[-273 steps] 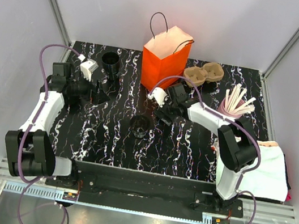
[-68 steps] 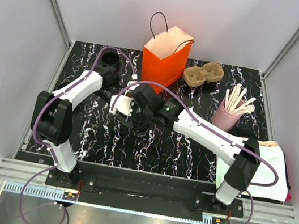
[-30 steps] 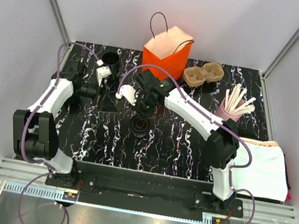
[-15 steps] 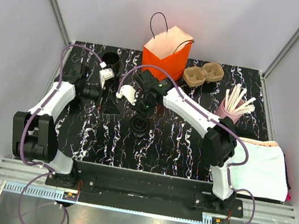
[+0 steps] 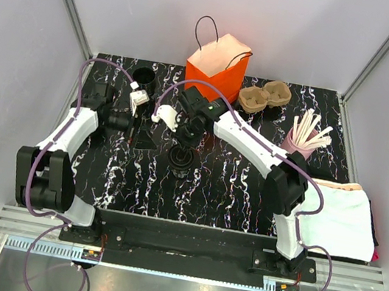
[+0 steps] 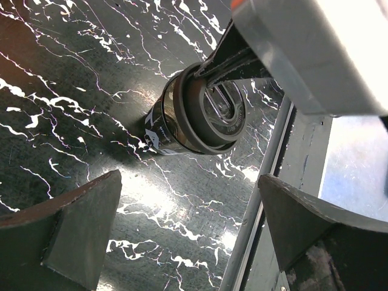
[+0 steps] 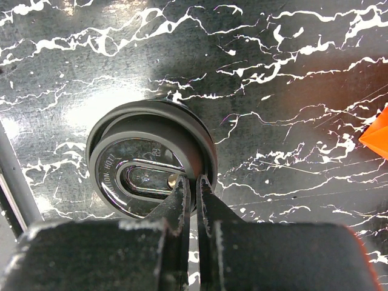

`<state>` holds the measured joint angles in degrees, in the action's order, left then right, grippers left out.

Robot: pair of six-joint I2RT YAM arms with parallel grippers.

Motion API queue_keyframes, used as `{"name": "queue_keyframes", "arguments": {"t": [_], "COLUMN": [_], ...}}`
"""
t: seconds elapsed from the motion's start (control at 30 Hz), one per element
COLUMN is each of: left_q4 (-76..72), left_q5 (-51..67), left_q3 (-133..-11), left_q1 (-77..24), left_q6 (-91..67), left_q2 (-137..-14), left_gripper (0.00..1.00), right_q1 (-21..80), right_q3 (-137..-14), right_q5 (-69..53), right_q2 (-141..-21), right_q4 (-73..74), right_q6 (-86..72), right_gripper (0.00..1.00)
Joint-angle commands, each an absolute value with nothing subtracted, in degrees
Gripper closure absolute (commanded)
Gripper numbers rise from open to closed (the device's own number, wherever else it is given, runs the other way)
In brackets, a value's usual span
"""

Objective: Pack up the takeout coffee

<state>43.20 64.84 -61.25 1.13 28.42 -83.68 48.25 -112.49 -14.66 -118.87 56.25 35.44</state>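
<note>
Black marbled table (image 5: 232, 189), white walls. Lidded takeout coffee (image 5: 181, 160) stands upright near table centre. Over it the right gripper (image 7: 193, 182), fingers pressed together, holding nothing, tips at the lid rim's 5 o'clock in the wrist view; contact unclear. At cup's 10 o'clock the left gripper (image 5: 140, 129), spread wide, empty, apart from cup. Orange bag (image 5: 215, 74) at cup's 12 o'clock.

Black marble-look table (image 5: 232, 189) with white veins. A brown pulp two-cup tray (image 5: 265, 95) sits upper right, and a pink cup (image 5: 292, 153) stuffed with white sticks (image 5: 309, 131) is near it, lower right. White cloth (image 5: 339, 218) lies at the right edge. Lidless black cup (image 5: 144, 77) upper left.
</note>
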Motion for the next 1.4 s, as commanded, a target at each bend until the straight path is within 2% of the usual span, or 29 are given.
{"name": "queue_keyframes", "arguments": {"t": [0.0,0.43,0.8,1.0,1.37], "left_q4": [41.7,41.7,41.7,41.7,41.7], "left_q5": [65.5,65.7,66.1,66.3,66.4], "left_q3": [-60.9,-60.6,-60.6,-60.6,-60.6], "left_q1": [0.9,0.8,0.9,0.8,0.9], "left_q6": [28.7,28.7,28.7,28.7,28.7], "left_q2": [-81.8,-81.7,-81.9,-82.0,-81.6], "left_gripper": [0.01,0.01,0.01,0.01,0.01], "right_q1": [47.6,47.4,46.3,46.2,46.2], "right_q3": [-114.9,-114.5,-122.5,-123.0,-121.4], "right_q5": [-15.6,-15.6,-19.8,-20.7,-19.8], "right_q2": [-119.7,-121.0,-120.9,-121.4,-124.2], "right_q4": [55.2,55.1,61.1,65.9,65.7], "right_q6": [34.8,35.0,33.0,33.9,33.5], "right_gripper": [0.98,0.94,0.97,0.97,0.97]}}
